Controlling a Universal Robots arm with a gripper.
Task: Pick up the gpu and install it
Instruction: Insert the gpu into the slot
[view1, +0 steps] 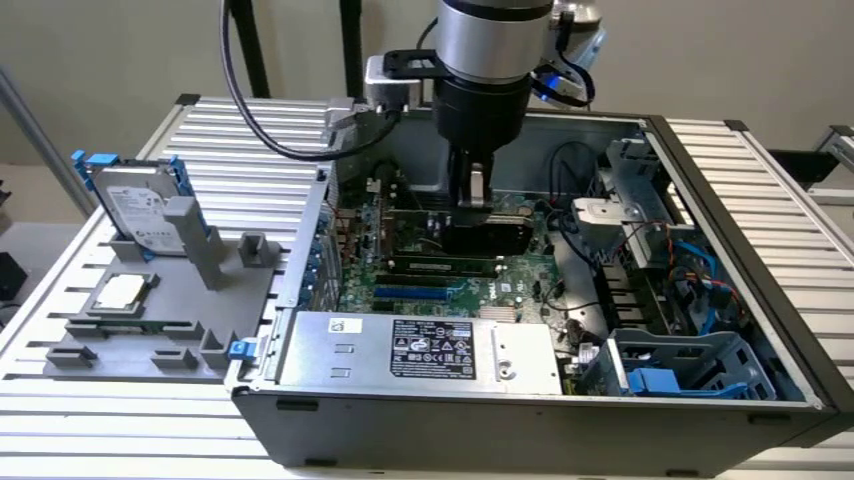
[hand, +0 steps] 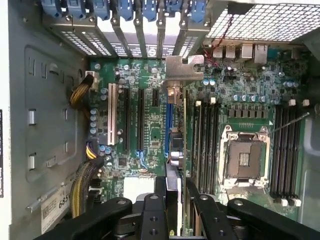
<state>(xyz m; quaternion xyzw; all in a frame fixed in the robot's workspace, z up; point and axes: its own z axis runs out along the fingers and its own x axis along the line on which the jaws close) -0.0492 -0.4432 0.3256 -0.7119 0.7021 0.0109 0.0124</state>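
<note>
In the wrist view the gpu (hand: 179, 125) is seen edge-on, a thin card with its grey metal bracket (hand: 183, 67) toward the case's rear slot openings. My gripper (hand: 176, 194) is shut on the card's near end, one black finger (hand: 161, 192) on each side. The card stands upright over the motherboard (hand: 150, 150), in line with a blue expansion slot (hand: 169, 117) beside the black slots (hand: 141, 120). I cannot tell whether it is seated. In the exterior view the gripper (view1: 474, 208) reaches down into the open computer case (view1: 694, 160), just above the board (view1: 441, 285).
A bare CPU socket (hand: 245, 160) and memory slots (hand: 205, 140) lie beside the card. A power supply (view1: 414, 350) lies along one side of the case, and a blue drive cage (view1: 681, 370) sits at the front. Outside, a grey fixture (view1: 147, 330) holds a hard drive with blue tabs (view1: 140, 205) and a silver chip (view1: 118, 293).
</note>
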